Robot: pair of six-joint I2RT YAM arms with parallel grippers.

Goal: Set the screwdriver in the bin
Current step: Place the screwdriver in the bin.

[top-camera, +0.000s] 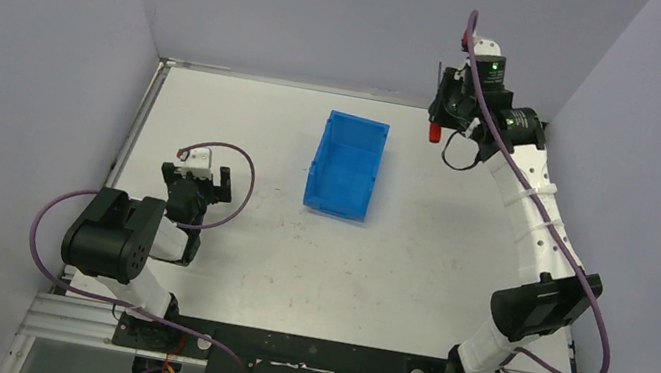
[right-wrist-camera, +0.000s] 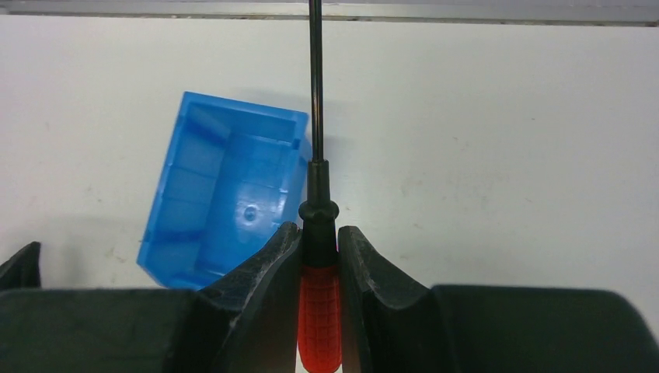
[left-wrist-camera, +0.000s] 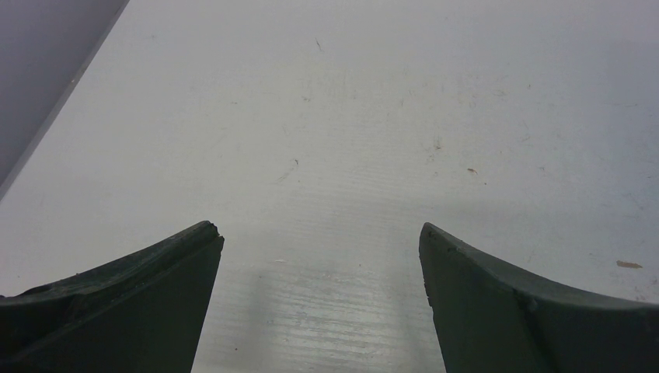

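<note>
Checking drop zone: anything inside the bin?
Nothing visible inside the bin: bare blue floor. In the right wrist view, the screwdriver and right fingers cover one corner.

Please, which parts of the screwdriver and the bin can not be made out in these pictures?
1. Screwdriver tip: right wrist view, shaft runs off the top edge; top view, too small.
2. Its handle end: right wrist view, cut by the bottom edge; right gripper covers its sides.
3. Bin, near corner: right wrist view, behind a gripper finger.
4. Left wrist view: only left gripper and table; bin and screwdriver lie outside.
</note>
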